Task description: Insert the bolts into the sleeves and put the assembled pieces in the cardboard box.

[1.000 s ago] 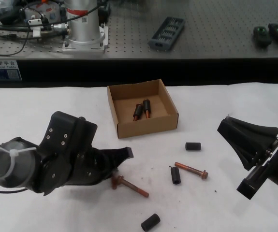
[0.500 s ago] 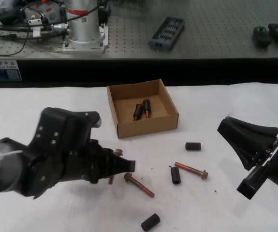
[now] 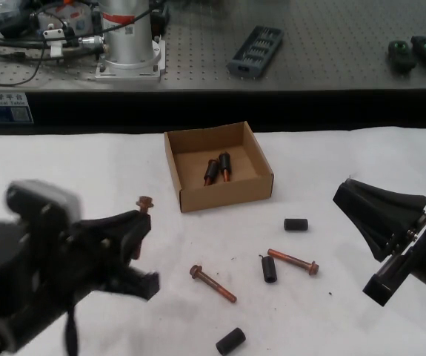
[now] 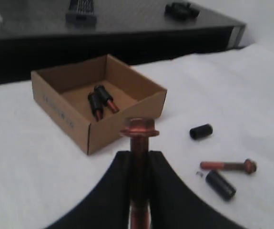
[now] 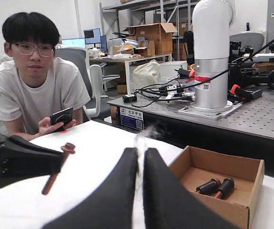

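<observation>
Here, a copper bolt is grasped by the left end effector, which is clenched on the shank just under the flanged head. The bolt is held clear of the tabletop, toward its near left corner. It is carried roughly upright, head uppermost, and in the right wrist view its lower end is seen to stick out below the fingers. That bare tail is judged to be the reason for so high a grip, since a sleeve can only be slid on where the shank is free. The right end effector is stationed by the right edge with its fingers drawn together on nothing. It is well apart from the loose parts and would have to be opened before a sleeve could be taken. A far sleeve, a middle sleeve and a near sleeve are scattered between the middle and the near edge. A loose bolt and a second loose bolt are scattered among them. The cardboard box is set open side up in the middle toward the far edge, presumably within reach of either arm. Two assembled pieces are already laid side by side in it.
</observation>
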### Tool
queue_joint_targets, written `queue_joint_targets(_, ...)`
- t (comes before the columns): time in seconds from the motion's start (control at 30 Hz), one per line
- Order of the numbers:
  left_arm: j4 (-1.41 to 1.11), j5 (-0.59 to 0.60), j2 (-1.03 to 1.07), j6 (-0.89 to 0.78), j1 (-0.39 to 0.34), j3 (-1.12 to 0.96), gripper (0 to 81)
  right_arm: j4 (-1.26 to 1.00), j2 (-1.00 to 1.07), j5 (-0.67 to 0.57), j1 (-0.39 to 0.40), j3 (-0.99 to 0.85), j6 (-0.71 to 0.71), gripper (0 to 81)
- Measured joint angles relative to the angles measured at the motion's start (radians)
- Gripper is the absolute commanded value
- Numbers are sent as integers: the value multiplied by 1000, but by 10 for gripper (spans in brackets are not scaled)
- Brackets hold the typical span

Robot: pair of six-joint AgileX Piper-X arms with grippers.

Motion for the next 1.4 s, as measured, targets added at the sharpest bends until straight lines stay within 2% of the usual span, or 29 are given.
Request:
queue_joint_targets(0.2, -511, 9, -15, 27, 0, 195, 6, 39, 0, -2, 0, 0, 60, 55)
queue_joint_targets(0.4, -621, 37, -14, 40, 0, 241, 6, 220, 0, -47, 0, -12, 163, 23)
queue_joint_targets(0.43, -625, 44, -14, 42, 0, 243, 6, 270, 0, -64, 0, -23, 175, 62)
queue_joint_targets(0.53, -631, 55, -14, 43, 0, 244, 6, 465, 0, -126, 0, -76, 180, 246)
queue_joint_targets(0.6, -626, 55, -14, 47, 0, 244, 6, 559, 0, -154, 0, -99, 164, 274)
queue_joint_targets(0.63, -623, 55, -14, 50, 0, 244, 6, 683, 0, -179, 9, -139, 119, 274)
queue_joint_targets(0.8, -621, 52, -14, 54, 0, 244, 6, 1018, 0, -174, 97, -244, -65, 274)
queue_joint_targets(0.93, -621, 52, -14, 54, 0, 244, 6, 1258, 0, -89, 209, -376, -210, 274)
queue_joint_targets(1.03, -621, 52, -14, 54, 0, 244, 6, 1407, 0, 20, 265, -457, -382, 274)
queue_joint_targets(1.23, -609, 52, -14, 54, 0, 244, 6, 1506, 2, 192, 331, -544, -705, 274)
queue_joint_targets(1.33, -598, 52, -14, 54, 0, 244, 6, 1515, 2, 272, 341, -555, -837, 274)
queue_joint_targets(1.4, -597, 52, -14, 56, 0, 244, 6, 1525, 2, 296, 342, -558, -870, 274)
